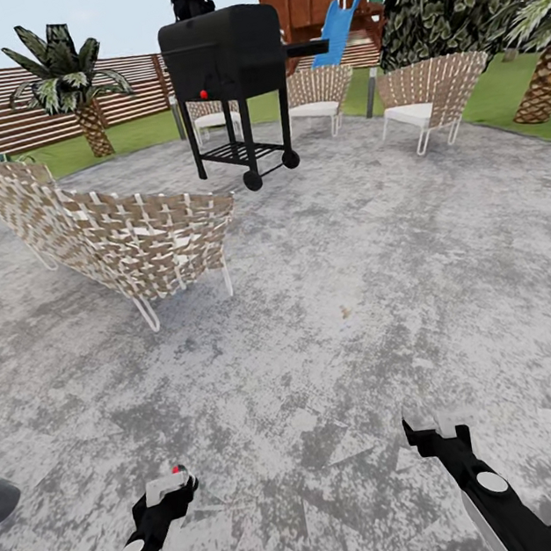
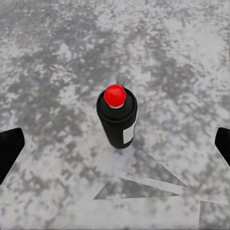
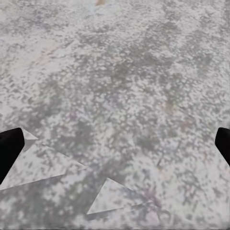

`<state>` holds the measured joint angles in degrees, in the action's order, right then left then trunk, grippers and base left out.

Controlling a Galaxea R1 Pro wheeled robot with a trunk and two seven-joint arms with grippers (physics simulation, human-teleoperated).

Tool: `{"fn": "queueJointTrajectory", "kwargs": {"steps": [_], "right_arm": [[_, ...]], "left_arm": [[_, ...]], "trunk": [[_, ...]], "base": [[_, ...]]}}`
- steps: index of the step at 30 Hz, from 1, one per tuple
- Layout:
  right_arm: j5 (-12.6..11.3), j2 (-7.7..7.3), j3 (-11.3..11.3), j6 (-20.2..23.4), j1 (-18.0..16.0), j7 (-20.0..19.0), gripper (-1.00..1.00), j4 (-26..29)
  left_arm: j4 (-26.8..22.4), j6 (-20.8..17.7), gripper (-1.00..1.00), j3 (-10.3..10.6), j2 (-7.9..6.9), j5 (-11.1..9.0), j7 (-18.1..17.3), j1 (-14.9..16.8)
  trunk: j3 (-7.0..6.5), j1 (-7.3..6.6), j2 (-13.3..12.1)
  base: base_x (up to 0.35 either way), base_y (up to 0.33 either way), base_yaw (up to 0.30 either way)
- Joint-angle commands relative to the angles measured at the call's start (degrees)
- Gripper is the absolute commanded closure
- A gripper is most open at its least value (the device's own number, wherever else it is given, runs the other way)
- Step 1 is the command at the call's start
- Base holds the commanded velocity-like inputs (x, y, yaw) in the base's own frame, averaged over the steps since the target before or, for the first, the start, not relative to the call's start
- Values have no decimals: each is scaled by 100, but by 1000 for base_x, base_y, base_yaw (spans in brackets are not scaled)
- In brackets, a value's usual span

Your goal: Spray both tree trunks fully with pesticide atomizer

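Left fingers (image 2: 10, 148) wide around atomizer (image 2: 117, 118)

One atomizer (image 2: 117, 119), one black grill (image 1: 229, 78), several woven chairs (image 1: 117, 229), two claws (image 1: 167, 488).

I see mottled grey-and-white paving (image 1: 376, 233), a black atomizer (image 2: 117, 120) with a red cap and white label, a black grill (image 1: 229, 69), tan-and-white woven chairs (image 1: 127, 237), a brown slatted fence (image 1: 9, 109), and a green lawn (image 1: 505, 92).

Pesticide atomizer (image 2: 117, 120), black body, red top, white label, upright on mottled grey paving (image 2: 57, 57), between spread left gripper (image 2: 115, 146) fingers (image 2: 9, 148).
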<state>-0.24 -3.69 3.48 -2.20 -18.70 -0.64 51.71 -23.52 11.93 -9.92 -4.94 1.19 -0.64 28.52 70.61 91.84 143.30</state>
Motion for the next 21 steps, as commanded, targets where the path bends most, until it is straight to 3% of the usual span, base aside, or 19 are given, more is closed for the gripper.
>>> {"fn": "queueJointTrajectory", "kwargs": {"steps": [1,14,21], "right_arm": [[-3,0,4,-17,-2,-7,-100,-3],[-3,0,15,-17,-2,-7,-100,6],[-3,0,21,-17,-2,-7,-100,6]], "left_arm": [[5,20,-100,-21,2,13,-7,4],[5,20,-100,-19,2,13,-7,-4],[5,20,-100,-19,3,20,-7,3]], "trunk": [[36,1,3],[442,35,20],[505,35,20]], "base": [[0,0,0],[0,0,0],[0,0,0]]}}
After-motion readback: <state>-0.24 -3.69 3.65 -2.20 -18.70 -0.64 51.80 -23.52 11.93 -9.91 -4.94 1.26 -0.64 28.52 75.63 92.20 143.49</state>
